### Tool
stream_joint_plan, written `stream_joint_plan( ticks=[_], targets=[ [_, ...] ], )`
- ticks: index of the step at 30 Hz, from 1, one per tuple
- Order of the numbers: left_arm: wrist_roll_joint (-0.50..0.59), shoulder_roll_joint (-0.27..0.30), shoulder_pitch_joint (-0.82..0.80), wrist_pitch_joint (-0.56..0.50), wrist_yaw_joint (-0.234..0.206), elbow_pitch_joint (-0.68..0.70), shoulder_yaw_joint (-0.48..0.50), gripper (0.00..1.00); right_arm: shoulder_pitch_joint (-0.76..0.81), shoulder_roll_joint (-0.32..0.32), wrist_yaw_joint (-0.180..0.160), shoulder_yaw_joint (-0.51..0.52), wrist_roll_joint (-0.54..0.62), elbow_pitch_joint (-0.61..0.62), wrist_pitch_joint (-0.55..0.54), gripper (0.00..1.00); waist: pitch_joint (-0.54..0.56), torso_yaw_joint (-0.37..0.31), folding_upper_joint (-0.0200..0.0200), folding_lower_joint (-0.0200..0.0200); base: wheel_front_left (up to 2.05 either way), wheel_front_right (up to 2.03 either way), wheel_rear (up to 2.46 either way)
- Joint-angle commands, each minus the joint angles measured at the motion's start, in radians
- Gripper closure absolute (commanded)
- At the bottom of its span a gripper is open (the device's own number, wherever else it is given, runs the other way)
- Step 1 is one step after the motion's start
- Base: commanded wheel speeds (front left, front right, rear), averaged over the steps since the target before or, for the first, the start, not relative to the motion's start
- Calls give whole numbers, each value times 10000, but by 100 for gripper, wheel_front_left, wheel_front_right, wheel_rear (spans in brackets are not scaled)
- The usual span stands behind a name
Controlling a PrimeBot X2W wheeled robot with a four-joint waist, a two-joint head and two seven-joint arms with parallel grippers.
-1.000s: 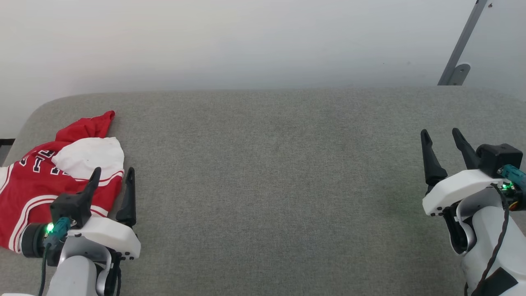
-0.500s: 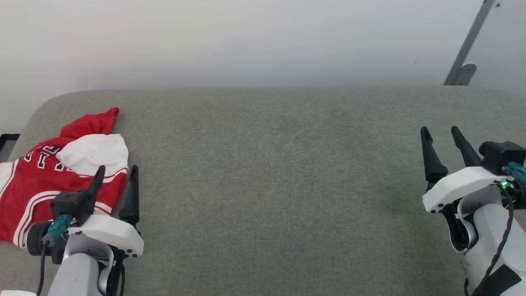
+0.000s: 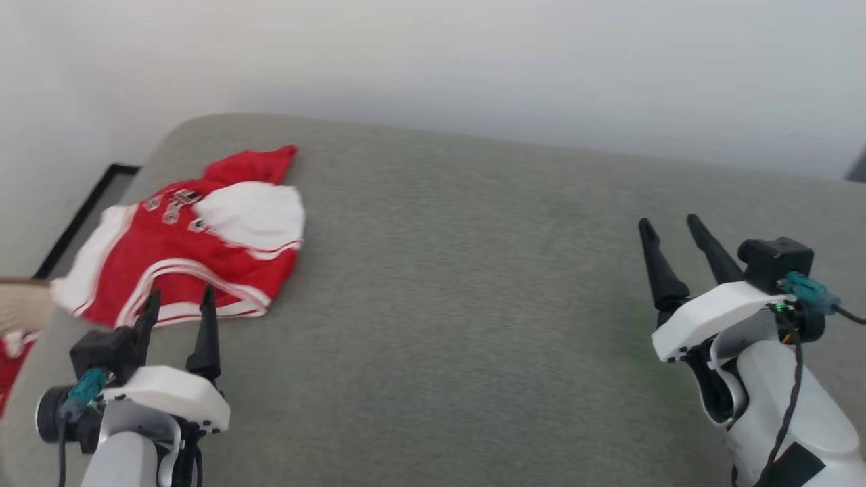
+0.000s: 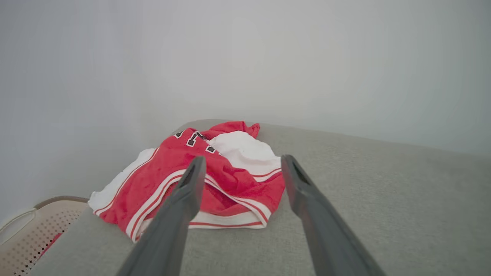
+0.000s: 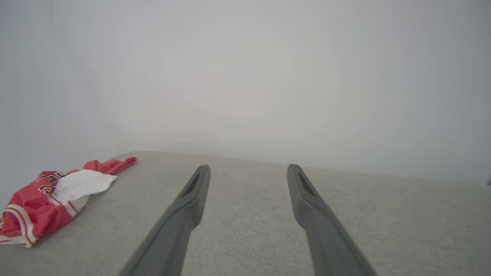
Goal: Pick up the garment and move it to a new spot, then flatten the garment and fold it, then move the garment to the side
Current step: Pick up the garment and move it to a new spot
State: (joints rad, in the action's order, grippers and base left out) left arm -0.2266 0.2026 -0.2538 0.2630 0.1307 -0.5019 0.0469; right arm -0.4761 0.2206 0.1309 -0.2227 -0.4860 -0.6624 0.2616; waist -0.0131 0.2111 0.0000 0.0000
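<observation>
Quick heads up on where you're at: the garment (image 3: 189,250) is bunched up at the far-left corner of the desk (image 3: 473,304), not picked up yet. It's a crumpled heap, red side up, with a white patch of lining flipped over toward the far side. Its left edge sits right at the desk's left edge, and it may droop over a bit.

Your left tool (image 3: 180,292) is wide open with nothing in it, hovering just short of the striped hem. In the left wrist view the jersey is dead ahead of the fingers, a touch to their left, with that near hem facing you. The heap's long axis runs diagonally, from the near-left edge up toward the far corner, so you're coming at it across the long side rather than at an end.

Your right tool (image 3: 668,221) is also fully open and empty, and it's well apart, over on the right half of the desk. So I'd say the left arm is clearly the one to make the grab.

One thing to watch: there's a beige perforated basket (image 4: 34,230) just off the left edge. Pushing the cloth leftward could slide it off, so I'd pinch that near hem and pull toward the middle.
</observation>
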Motion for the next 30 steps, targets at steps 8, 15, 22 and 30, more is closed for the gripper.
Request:
stream_joint_plan(
  ticks=[8, 15, 22, 30],
  targets=[
    [397, -153, 508, 25, -147, 174, 517, 0, 73, -165, -3, -587, -369, -40, 45, 0, 327, 2210, 0, 0, 0, 0, 0],
    [406, -192, 1098, 24, -262, 631, 1239, 0, -378, -386, -3, -1363, -438, -100, 45, 0, 260, 3027, 0, 0, 0, 0, 0],
    [401, -483, 1775, 25, -400, 1399, 2057, 0, -1000, -547, -3, -2312, -620, -385, 35, 0, 55, 3194, 0, 0, 0, 0, 0],
    [627, -850, 2239, 24, -298, 1967, 2550, 0, -1433, -559, -3, -2963, -965, -617, 33, 0, -40, 3238, 0, 0, 0, 0, 0]
  ],
)
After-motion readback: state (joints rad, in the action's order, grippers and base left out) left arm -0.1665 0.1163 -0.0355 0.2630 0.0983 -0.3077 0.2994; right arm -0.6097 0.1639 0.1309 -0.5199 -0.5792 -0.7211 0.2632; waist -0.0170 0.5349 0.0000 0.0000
